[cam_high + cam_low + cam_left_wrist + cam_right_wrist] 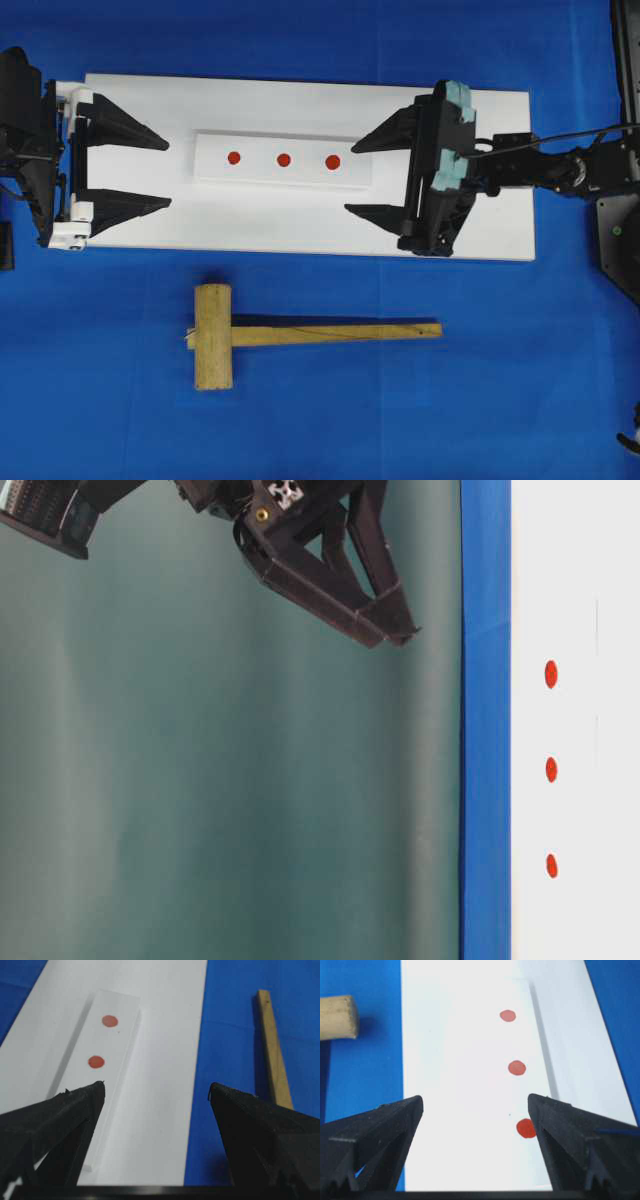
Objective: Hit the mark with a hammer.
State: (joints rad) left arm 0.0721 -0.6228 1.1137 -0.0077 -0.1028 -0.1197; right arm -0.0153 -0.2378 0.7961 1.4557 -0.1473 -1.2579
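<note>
Counter (pixel 520 400) is blue-covered; everything sits flat on it, nothing stacked except the mark strip. Layout reads as a start pose: targets central, hammer parked off to the side within reach of either arm.

White board (pixel 480 230) lies lengthwise between the two tools, so both face it end-on. My read: it's the strike base, keeps the blow off the cloth.

Hammer (pixel 300 334) lies on the bare counter just beside the board's long edge, parallel to it, not touching it as far as the overhead shows. Head points toward the left tool's end, handle runs toward the right tool's end. Handle tip stops short of the right tool, off to its side. In the right wrist view only the head end shows, far ahead and left of the jaws; in the left wrist view only the handle shows, ahead and right of the jaws. Neither tool is lined up on it.

Left tool (pixel 168 173) is released, jaws spread wide, empty, hovering over the board's end. Right tool (pixel 362 178) is likewise released and empty, over the opposite end, jaws straddling the strip's end.

Raised white strip (pixel 215 160) sits mid-board, between the two tools.

Three red marks (pixel 283 159) in a row on the strip; the nearest one sits just ahead of the right tool's fingertips.

Judgement: grasp not yet begun; handle is the obvious pick point.
</note>
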